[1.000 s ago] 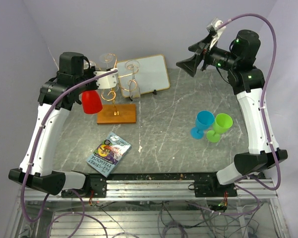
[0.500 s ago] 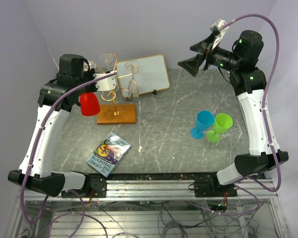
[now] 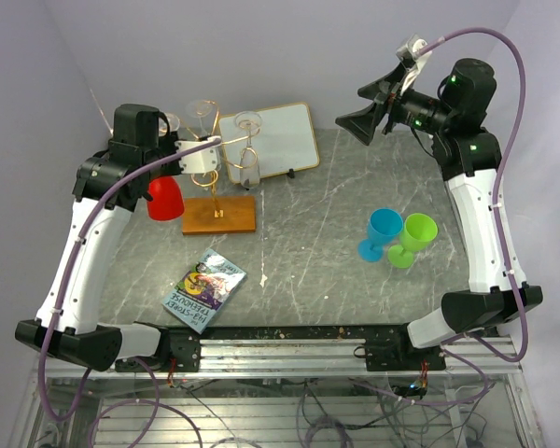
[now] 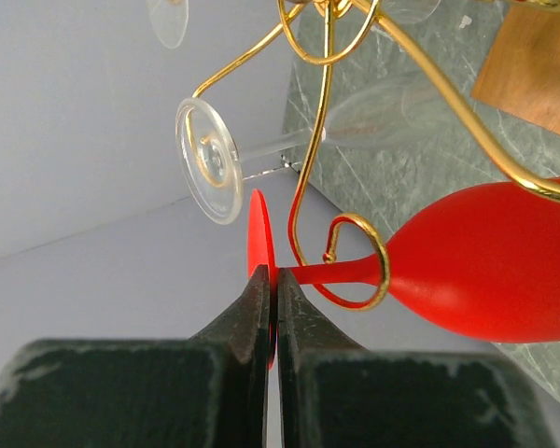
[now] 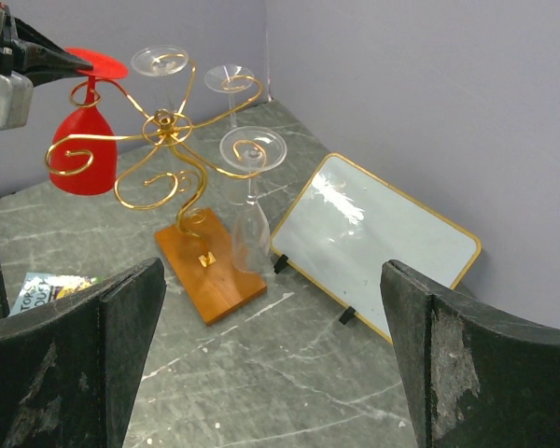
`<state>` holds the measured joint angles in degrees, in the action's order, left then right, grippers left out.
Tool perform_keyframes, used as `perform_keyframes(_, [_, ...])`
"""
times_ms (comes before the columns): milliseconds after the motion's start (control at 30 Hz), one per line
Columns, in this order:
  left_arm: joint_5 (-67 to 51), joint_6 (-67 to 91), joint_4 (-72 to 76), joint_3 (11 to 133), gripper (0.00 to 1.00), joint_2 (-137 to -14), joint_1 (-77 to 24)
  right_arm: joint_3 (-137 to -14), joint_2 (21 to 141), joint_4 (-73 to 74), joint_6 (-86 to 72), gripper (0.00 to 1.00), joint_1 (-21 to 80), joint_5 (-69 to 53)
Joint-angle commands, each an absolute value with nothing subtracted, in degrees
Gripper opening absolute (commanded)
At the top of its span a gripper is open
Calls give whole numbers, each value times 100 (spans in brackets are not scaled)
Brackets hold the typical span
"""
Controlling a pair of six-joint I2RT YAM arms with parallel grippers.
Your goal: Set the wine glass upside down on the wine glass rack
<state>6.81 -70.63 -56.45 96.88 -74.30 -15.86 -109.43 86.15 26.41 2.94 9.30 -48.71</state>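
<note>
Top external: the left arm climbs from its base toward 12 o'clock, its wrist turned toward 3 o'clock. The left gripper [image 3: 175, 164] pinches the foot of the red wine glass [image 3: 165, 198], which hangs bowl-down at 9 o'clock of the wine glass rack [image 3: 219, 215]. The right gripper [image 3: 359, 117], raised at 1 o'clock, is spread wide.

Left wrist: the left gripper [image 4: 271, 280] clamps the thin red foot. The wine glass [image 4: 485, 271] has its stem inside a gold curl of the wine glass rack [image 4: 303, 187].

Right wrist: the wine glass [image 5: 84, 149] hangs inverted at the 10 o'clock side of the wine glass rack [image 5: 173, 126].

Red wine glass [image 5: 84, 154], gold-looking rack [image 5: 165, 120]
</note>
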Motion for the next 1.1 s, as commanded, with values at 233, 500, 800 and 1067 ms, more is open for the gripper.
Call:
perform_keyframes(233, [738,-7246,-6040,9908,7,-7231,-1599,-10872,8497,2457,185,99,844,-4996])
perform_keyframes(500, [380,-7202,-6303,10126,7,-7181,-1594,-10814,8489,2408,145,99,816,-5027])
perform_keyframes(800, [162,-7236,-6420,10140,7,-7129,-1599,-10767,8473,2349,99,99,793,-5071])
perform_keyframes(1067, [-181,-7130,-6350,10150,8,-7144,-1600,-10716,8433,2298,49,99,750,-5113])
